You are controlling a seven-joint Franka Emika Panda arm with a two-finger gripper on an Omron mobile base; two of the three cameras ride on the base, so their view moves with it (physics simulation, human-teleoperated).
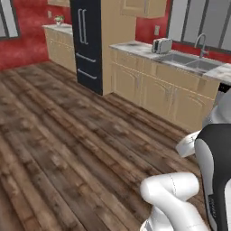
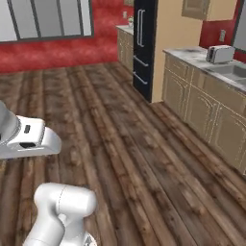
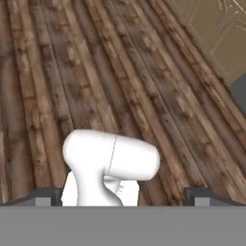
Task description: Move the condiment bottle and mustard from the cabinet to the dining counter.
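Observation:
In the hand view my gripper (image 3: 122,195) points down at the wooden floor, and its two dark fingertips (image 3: 45,196) stand far apart, open, with nothing held between them. The condiment bottle and the mustard are out of view, and so is the dining counter. A light tan wall cabinet (image 1: 144,6) with shut doors hangs above the sink counter at the top edge of the left base view, and again as the wall cabinet (image 2: 206,8) in the right base view. My arm is folded low, well away from it.
A black fridge (image 1: 88,40) stands between tan base cupboards. To its right, a marble worktop carries a silver toaster (image 1: 161,45) and a sink (image 1: 189,61) with a faucet. Wide plank floor (image 1: 67,135) lies between me and the cupboards.

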